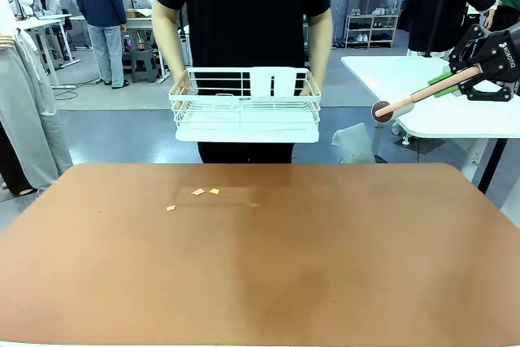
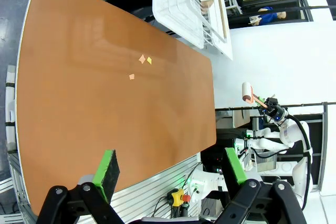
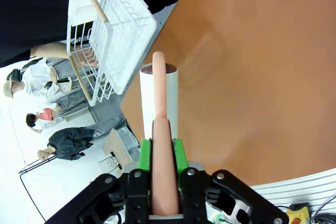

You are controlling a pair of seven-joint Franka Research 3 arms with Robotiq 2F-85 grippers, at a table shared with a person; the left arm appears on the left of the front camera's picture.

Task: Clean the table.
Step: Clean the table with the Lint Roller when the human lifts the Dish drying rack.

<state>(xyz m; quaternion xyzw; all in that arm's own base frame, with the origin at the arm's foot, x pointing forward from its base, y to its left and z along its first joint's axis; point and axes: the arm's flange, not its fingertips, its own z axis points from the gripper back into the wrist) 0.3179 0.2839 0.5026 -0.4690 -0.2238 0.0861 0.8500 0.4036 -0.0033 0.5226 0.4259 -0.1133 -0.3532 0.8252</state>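
The left arm's fingers (image 2: 107, 174) are spread wide, the right arm's fingers (image 3: 145, 153) are clamped on a pink-handled white lint roller (image 3: 170, 103) held off the right side of the big terracotta-brown rounded worktop (image 1: 260, 282), tiny orange and yellow paper scraps (image 1: 199, 192) are scattered toward its far side, and a white wire basket (image 1: 244, 119) is held just beyond by a person (image 1: 244, 6).
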